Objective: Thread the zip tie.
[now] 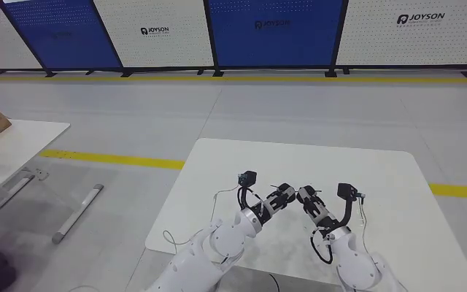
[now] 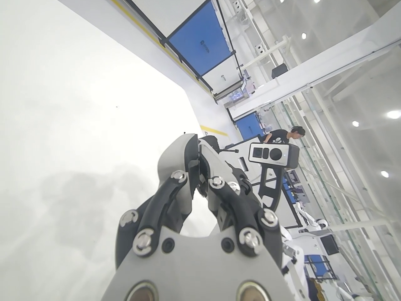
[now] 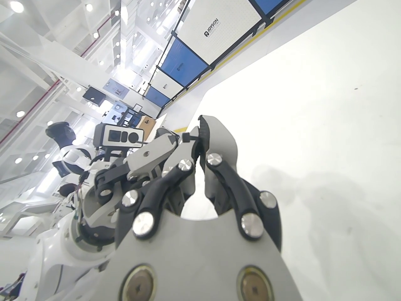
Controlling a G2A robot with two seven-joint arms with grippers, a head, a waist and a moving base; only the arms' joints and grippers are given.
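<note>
Two robot arms meet well above the white tabletop (image 1: 350, 175), close to its robot-side edge and about midway along it. The left pincer (image 1: 283, 194) and the right pincer (image 1: 301, 194) are tip to tip there, almost touching.

From the right wrist we see the right pincer (image 3: 199, 136) clamped on a thin black zip tie (image 3: 188, 138). The strap is nipped between the ribbed black pads. Its small square head juts out to one side, clear of the tabletop and just beside the tip of the other arm's pincer.

From the left wrist we see the left pincer (image 2: 198, 148) with its two grey fingers pressed together. We cannot tell whether any part of the tie lies between them.

Beyond the tabletop's far edge a yellow line (image 1: 109, 158) crosses the grey floor. Behind it runs a row of partition panels in black frames. The white panels (image 1: 153, 29) each bear a small dark logo with a wordmark beside it. The blue panels (image 1: 273, 29) carry the same mark, fainter against their colour. The same row shows in both wrist views, past the tabletop's corner, with the same logo on its panels. We find no label or print on the tie, the pincers or the tabletop.
</note>
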